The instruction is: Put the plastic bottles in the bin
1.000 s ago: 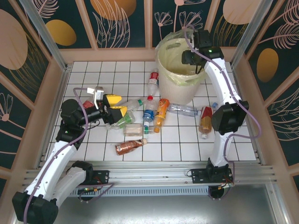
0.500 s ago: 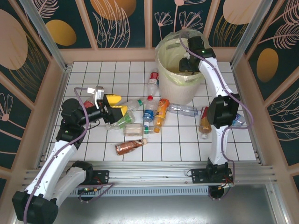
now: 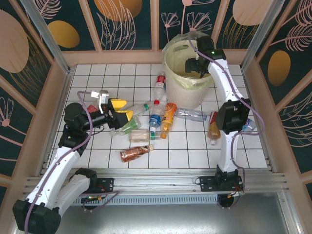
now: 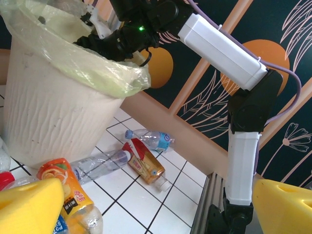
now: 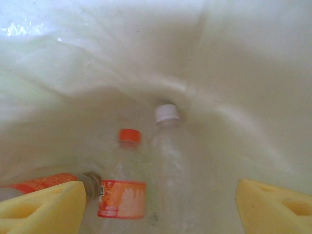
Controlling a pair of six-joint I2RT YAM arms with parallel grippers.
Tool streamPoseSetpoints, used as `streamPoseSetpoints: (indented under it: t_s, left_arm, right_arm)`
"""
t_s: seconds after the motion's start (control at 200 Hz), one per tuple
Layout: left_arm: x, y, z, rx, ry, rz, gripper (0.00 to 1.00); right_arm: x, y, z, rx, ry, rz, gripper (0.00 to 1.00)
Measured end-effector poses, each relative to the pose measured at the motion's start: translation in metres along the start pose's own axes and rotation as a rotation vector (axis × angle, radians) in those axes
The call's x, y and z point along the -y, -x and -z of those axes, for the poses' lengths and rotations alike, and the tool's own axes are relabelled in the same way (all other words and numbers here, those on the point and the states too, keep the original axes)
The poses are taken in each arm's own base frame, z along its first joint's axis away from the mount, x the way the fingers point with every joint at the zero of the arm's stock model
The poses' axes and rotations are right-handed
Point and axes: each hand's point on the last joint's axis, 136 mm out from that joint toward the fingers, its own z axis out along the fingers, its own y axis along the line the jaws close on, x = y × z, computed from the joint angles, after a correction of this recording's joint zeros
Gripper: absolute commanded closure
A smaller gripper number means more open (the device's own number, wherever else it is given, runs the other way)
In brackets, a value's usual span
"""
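A large round cream-yellow plastic bin [image 3: 185, 95] lined with a clear bag stands at the back of the white tiled bench [image 3: 97, 78]. The right gripper [image 3: 194, 65] hangs over the bin's mouth. Seen from its wrist, the yellow foam pads [image 5: 44, 207] are spread wide with nothing between them. On the bottom of the bin lie a clear bottle with an orange cap and orange label [image 5: 124, 192] and a clear bottle with a white cap [image 5: 168, 146].

The left gripper [image 3: 123, 113] is also spread wide and empty, high over the left end of the scattered bottles. Most of these lie mid-bench, near the bin: an orange-labelled bottle [image 3: 168, 117], a blue-labelled bottle [image 3: 155, 118], a brown bottle [image 3: 136, 153] nearer the arms and a red-capped bottle [image 3: 214, 124] just left of the bin.

They look empty, so probably very light, thin-walled and slick. They are likely to roll or squirt out of a pinch, and the crushed ones will give. The best hold is probably across the straight body at mid-length, over the label and away from the tapering neck and cap.
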Motion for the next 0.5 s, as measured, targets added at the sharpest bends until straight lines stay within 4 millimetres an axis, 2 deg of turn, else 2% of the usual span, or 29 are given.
streamPoseSetpoints:
  t_s: [0.18,0.28,0.41,0.495]
  left_arm:
    - [-0.001,-0.001,0.0,-0.004,0.002,0.005,0.02]
    - [-0.001,-0.001,0.0,-0.004,0.003,0.006,0.01]
    - [-0.001,-0.002,0.0,-0.006,0.004,0.005,0.01]
    - [-0.001,-0.002,0.0,-0.006,0.003,0.005,0.01]
  right_arm:
    - [-0.002,0.006,0.005,0.018,0.01,-0.002,0.17]
    - [-0.005,0.012,0.017,0.048,0.018,0.0,0.17]
    - [-0.018,0.027,0.055,0.152,0.05,0.019,0.18]
    - [-0.034,0.036,0.091,0.244,0.084,0.045,0.18]
